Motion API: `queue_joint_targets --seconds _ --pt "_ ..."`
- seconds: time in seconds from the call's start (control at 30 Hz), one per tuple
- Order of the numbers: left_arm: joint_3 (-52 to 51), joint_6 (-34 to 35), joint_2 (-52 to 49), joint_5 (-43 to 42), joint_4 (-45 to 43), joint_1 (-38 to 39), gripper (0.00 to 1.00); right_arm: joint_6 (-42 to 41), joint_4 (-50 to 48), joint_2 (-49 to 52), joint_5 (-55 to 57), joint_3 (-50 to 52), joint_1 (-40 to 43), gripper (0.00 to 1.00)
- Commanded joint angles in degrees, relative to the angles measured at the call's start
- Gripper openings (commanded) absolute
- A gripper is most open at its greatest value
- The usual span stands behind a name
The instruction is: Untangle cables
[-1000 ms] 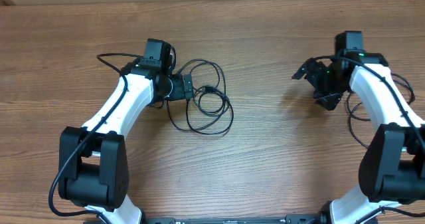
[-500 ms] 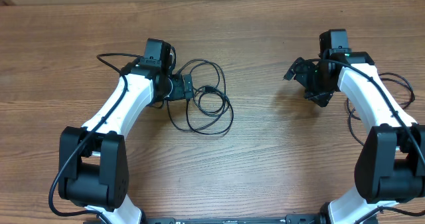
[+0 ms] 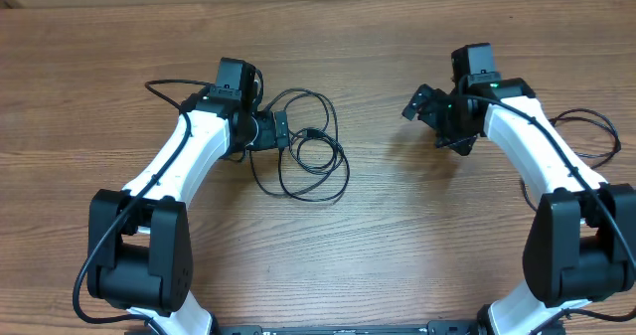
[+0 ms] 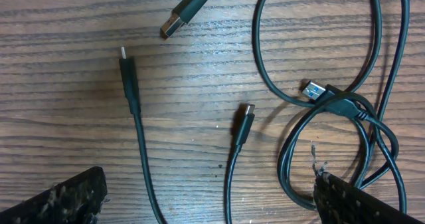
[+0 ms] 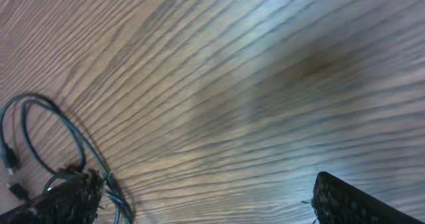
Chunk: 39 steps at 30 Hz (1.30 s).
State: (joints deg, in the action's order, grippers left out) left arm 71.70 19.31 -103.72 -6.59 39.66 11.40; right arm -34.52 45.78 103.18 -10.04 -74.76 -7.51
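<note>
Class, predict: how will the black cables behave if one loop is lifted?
Probably floppy: the cables lie in loose curves. Likely light, being thin. Crossed strands near the blue-tipped plug may drag neighbours along.

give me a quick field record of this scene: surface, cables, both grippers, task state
surface: wooden table
cables: thin black cables, loose overlapping loops left of centre
plug ends: four visible in the left wrist view; blue plug sits where the loops cross
left gripper: left gripper open, fingers wide apart at the tangle's edge, gripping nothing
right gripper: right gripper open, empty, over bare wood apart from the tangle
task state: not yet untangled
</note>
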Motion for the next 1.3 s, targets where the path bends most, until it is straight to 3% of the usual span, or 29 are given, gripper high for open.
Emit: queue_joint_targets --seconds 0.0,0.8,0.93,1.1,1.2,1.27 --pt "-0.3 -0.5 0.2 0.4 0.0 0.3 1.0 -0.2 -1.0 -0.2 0.6 0.6 -1.4 1.0" --pt "-0.3 -0.5 0.2 0.4 0.0 0.3 1.0 -0.2 -5.5 -0.2 0.6 0.6 -12.8 1.0" --pt "-0.3 -0.5 0.2 0.5 0.0 0.3 0.99 -0.2 -5.4 -0.2 0.6 0.6 -14.5 0.86" --pt "-0.3 -0.5 0.2 1.5 -1.4 0.3 1.0 -0.2 -5.6 -0.2 0.6 0.6 -16.0 0.54" --pt "-0.3 -0.5 0.2 1.9 -2.7 0.3 1.0 -0.2 -6.7 -0.2 0.6 1.3 -16.5 0.3" --pt "-0.3 -0.5 0.2 1.9 -2.8 0.3 1.0 -0.2 -7.6 -0.2 0.6 2.3 -16.7 0.2"
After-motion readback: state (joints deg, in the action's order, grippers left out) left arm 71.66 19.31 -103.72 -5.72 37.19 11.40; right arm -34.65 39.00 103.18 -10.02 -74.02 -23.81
